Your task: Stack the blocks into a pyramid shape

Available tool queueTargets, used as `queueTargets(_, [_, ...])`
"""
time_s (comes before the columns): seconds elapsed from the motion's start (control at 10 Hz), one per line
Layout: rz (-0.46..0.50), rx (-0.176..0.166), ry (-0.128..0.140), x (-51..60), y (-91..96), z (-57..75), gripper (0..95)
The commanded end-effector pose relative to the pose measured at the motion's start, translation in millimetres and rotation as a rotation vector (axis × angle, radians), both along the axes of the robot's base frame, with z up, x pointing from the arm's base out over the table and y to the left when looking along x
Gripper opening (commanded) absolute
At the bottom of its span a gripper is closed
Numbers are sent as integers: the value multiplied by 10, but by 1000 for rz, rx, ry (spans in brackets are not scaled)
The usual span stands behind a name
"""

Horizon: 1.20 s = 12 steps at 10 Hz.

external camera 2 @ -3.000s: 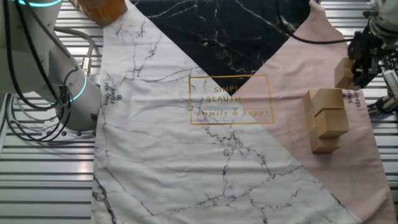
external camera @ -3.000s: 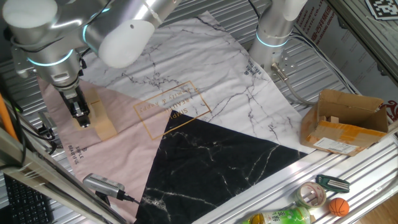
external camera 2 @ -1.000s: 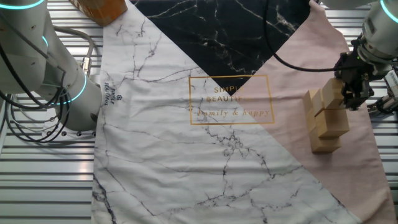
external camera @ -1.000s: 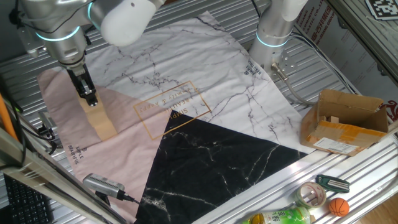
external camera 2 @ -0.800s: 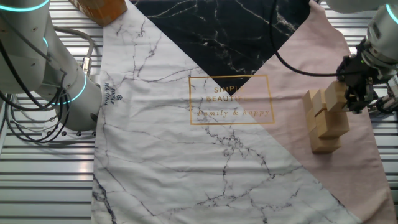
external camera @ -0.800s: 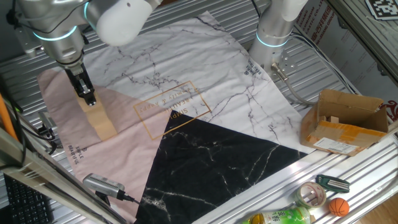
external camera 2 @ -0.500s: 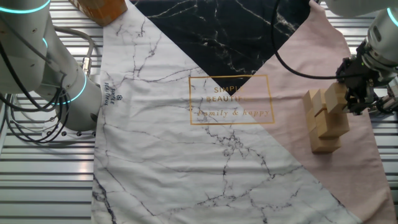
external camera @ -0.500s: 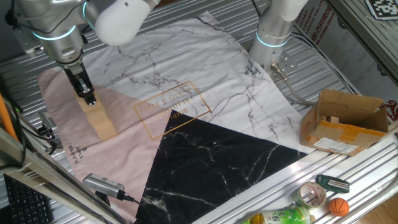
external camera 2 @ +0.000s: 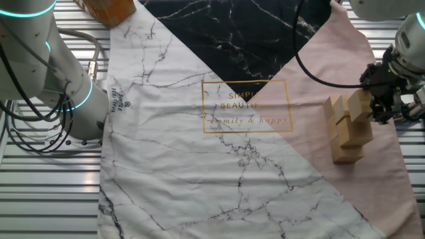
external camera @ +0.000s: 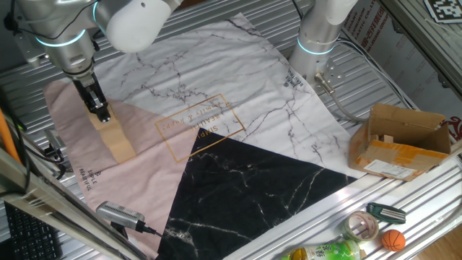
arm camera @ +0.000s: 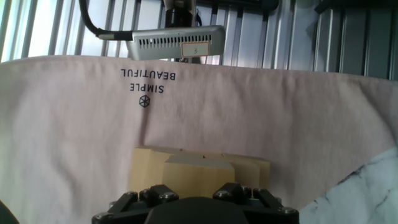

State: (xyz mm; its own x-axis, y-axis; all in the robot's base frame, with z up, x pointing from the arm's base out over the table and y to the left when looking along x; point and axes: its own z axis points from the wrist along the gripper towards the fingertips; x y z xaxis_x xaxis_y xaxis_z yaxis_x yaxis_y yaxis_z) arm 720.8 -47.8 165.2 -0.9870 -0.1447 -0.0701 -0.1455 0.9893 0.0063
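Light tan wooden blocks (external camera 2: 346, 126) sit on a pink, white-marble and black-marble cloth (external camera 2: 246, 153).

A ridged metal table (external camera: 404, 195) carries a cloth (external camera: 216, 137) of pink, white marble and black marble patches. On the pink patch sit stacked wooden blocks (external camera 2: 348, 129). Beyond the cloth's far side from the blocks rests a cardboard box (external camera: 401, 141), with a tape roll (external camera: 361, 226), small orange ball (external camera: 392, 239) and bottle (external camera: 325, 253) near it.

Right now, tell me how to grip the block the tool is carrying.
Grip the carried block on its two flat opposite side faces, coming from above as the tool does now. The stacked blocks lie below it, while its top is open.
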Motion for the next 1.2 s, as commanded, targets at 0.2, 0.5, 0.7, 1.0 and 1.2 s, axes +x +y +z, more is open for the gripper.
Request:
queueTargets(0.2, [-2, 3, -3, 2, 11, -7, 0])
queueTargets(0.5, [-3, 4, -3, 6, 14, -12, 0])
queueTargets(0.7, [-1, 5, -2, 15, 8, -27, 0])
queueTargets(1.0, [2, 5, -3, 34, -4, -63, 0])
queueTargets(1.2, [-1, 6, -4, 41, 12, -90, 0])
